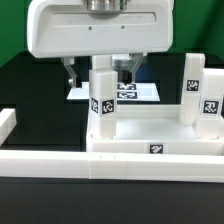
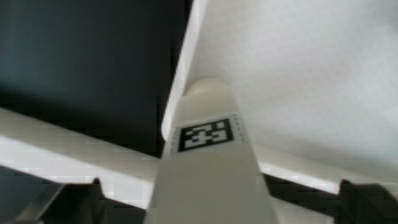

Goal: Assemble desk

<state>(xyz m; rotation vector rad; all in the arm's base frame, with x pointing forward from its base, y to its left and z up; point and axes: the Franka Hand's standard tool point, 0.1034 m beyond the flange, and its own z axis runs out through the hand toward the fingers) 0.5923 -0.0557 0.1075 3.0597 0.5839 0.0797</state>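
Hovering over the near white square plastic leg (image 1: 102,95), the gripper (image 1: 100,70) stands with its two dark fingers (image 1: 72,70) spread wide, one on either side of the leg's top end. No contact visible between fingers and leg; nothing is held.

Wrist view: the same leg (image 2: 205,160) runs up between the finger tips (image 2: 63,205), which show only as dark blurred shapes at either side of it. One black-white tag (image 2: 208,133) sits on the leg face toward its far end. Beyond the leg, a white edge of the tabletop (image 2: 294,80) against dark ground.

Landmark for all positions: the white plastic rectangular tray-like tabletop (image 1: 160,150) with raised rim.
- Near leg: upright in the tabletop's corner toward the exterior view's left, tag (image 1: 101,105) on its lower part. Whether it is fully seated in the socket cannot be told.
- Second white square leg (image 1: 192,88): upright at the tabletop's far corner toward the exterior view's right, one tag on its face.
- Third white leg (image 1: 211,105): just beside the second, at the picture's edge, partly cut off.
- Tag (image 1: 156,148) on the tabletop's front rim.
- Long white border wall (image 1: 50,160): touching or just in front of the tabletop, running toward the exterior view's left.
- Flat marker board (image 1: 135,92): behind the tabletop, on the black desk (image 1: 40,85), partly hidden by the near leg.
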